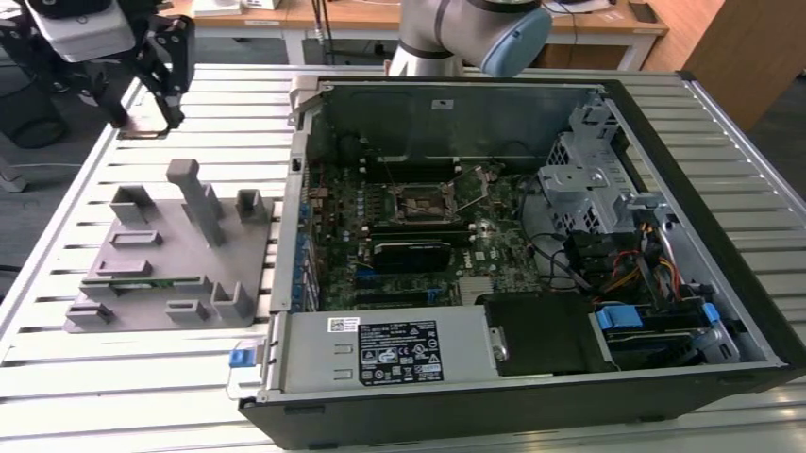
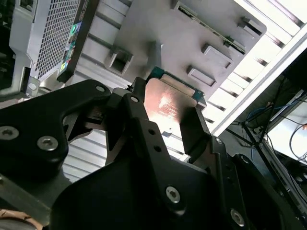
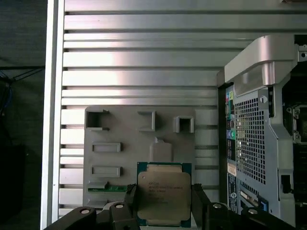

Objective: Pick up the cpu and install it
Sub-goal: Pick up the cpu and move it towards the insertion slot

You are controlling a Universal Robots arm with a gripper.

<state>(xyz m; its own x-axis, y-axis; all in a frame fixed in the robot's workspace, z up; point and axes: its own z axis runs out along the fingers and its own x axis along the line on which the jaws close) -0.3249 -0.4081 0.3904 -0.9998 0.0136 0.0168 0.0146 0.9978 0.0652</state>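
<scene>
Pickup judged done, installation judged left to do; cpu (image 3: 164, 190) gripped by two opposite edges in the gripper (image 3: 164, 197), dark fingers (image 3: 199, 203) set at the chip's width and no wider, silvery top and greenish rim plain in both wrist views; in the exterior view, gripper (image 1: 149, 113) and chip up at that view's far left, above the slatted table (image 1: 113, 377), apart from the grey holder (image 1: 176, 255) and well apart from the open computer case (image 1: 504, 236); holder beneath the chip in the first wrist view, with a green memory strip (image 3: 108, 188) lying in one of its slots; inside the case, square black socket (image 1: 425, 198) on the board, its wire lever (image 1: 481, 184) seemingly raised beside it, no chip seated there as far as can be judged; writing: faint lines of print across the cpu's metal top, a black label (image 1: 400, 351) with white print and symbols on the metal box at the case's near edge, a small sticker (image 1: 441, 104) on the inner wall; none of it read out here.
</scene>
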